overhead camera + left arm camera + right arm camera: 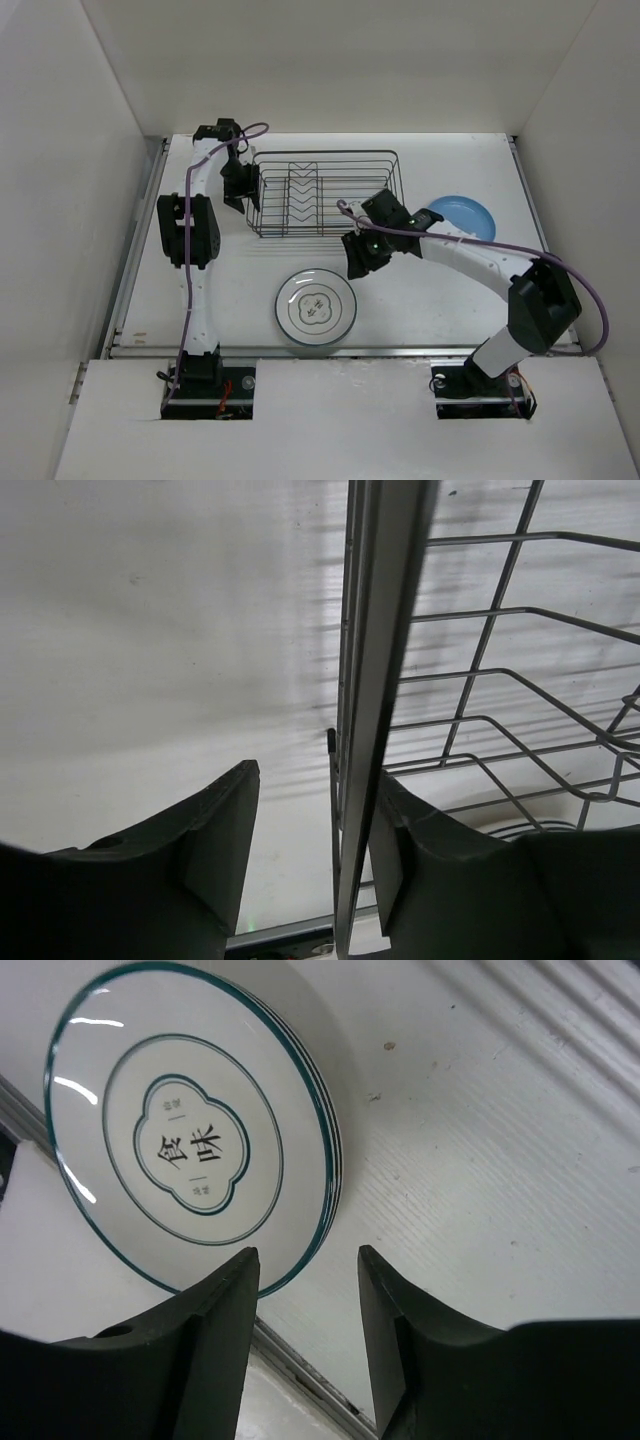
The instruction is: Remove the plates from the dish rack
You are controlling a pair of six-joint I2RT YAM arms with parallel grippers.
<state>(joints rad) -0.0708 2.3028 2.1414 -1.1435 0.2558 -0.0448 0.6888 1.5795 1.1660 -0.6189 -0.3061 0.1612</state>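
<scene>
1. At the table's [440, 290] far left, the left gripper [243, 190] sits at the short left end of the dish rack [325, 160]. Its wrist view shows the jaws apart, straddling the rack's top rail [385, 630]. The rail lies against the right-hand finger with a clear gap to the other, so it braces rather than clamps.
2. Moving right, the rack runs with its long axis left to right. From above, no plate shows in its V-shaped slots, so by my reading the unloading is finished or nearly so.
3. Toward the near edge from the rack, the motif plate [318, 305] lies flat on the table. The right wrist view shows further rims layered beneath it, so it tops a stack. I cannot tell how many plates are under it.
4. Just beside that stack, up and to its right, the right gripper [357, 265] hangs between rack and stack, jaws parted and holding nothing. The stack lies just ahead of its fingertips, toward the near-left. This arm is clearly the nearer one, and backing away from the stack looks like its likely next move.
5. Farthest right, the blue plate [462, 215] lies flat by itself beyond the rack's right end, well apart from the stack.
</scene>
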